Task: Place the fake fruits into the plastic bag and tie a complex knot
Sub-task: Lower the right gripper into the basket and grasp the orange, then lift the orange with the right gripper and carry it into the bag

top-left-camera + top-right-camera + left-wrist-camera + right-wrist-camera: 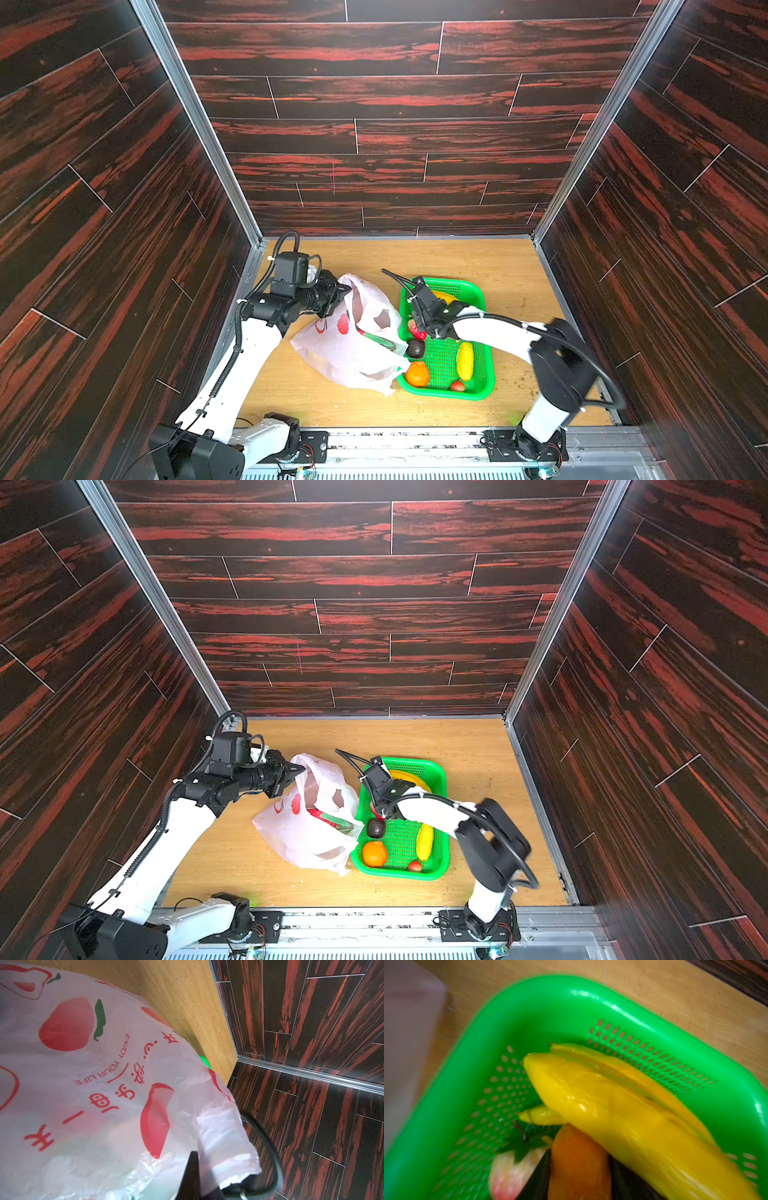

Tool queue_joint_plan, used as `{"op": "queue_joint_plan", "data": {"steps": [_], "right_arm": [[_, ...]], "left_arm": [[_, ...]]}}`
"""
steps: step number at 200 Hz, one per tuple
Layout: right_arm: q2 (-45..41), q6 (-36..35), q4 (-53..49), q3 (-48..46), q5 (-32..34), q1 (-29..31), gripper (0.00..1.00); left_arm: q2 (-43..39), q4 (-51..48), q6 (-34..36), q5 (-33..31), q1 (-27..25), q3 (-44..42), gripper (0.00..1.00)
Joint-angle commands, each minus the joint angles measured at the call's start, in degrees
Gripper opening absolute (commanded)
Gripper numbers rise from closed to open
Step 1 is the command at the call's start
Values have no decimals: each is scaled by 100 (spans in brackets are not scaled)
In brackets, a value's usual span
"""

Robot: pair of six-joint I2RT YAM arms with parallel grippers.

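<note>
L gripper (338, 291): jaws are clamped shut on a handle of the plastic bag (353, 345), which lies touching the green basket (478, 291). R gripper (432, 309) is seen inside the basket by the banana bunch (612, 1105); its jaw gap can't be told.

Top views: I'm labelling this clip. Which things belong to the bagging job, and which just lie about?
Job: plastic bag, banana bunch, orange, lemon, dark purple ball, strawberry.
Lying about: green basket, wooden table.

Green mesh basket (440, 357) sits on a wooden tabletop (498, 266), perhaps crumb-speckled, within dark plank walls (374, 124)
</note>
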Motion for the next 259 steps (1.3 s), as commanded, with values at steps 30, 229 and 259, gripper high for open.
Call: {"op": "queue_joint_plan", "data": {"steps": [30,229,259], "right_arm": [[-1769,222,93,-587,-1187,-19,28],[-1151,-65,2638,40,-2885,1671,27],[-667,-85,2810,185,-2754,1635,28]], "left_arm": [[10,52,8,7,-21,-85,0],[-79,81,-4,73,-31,-100,0],[-104,39,13,100,-37,-52,0]]}}
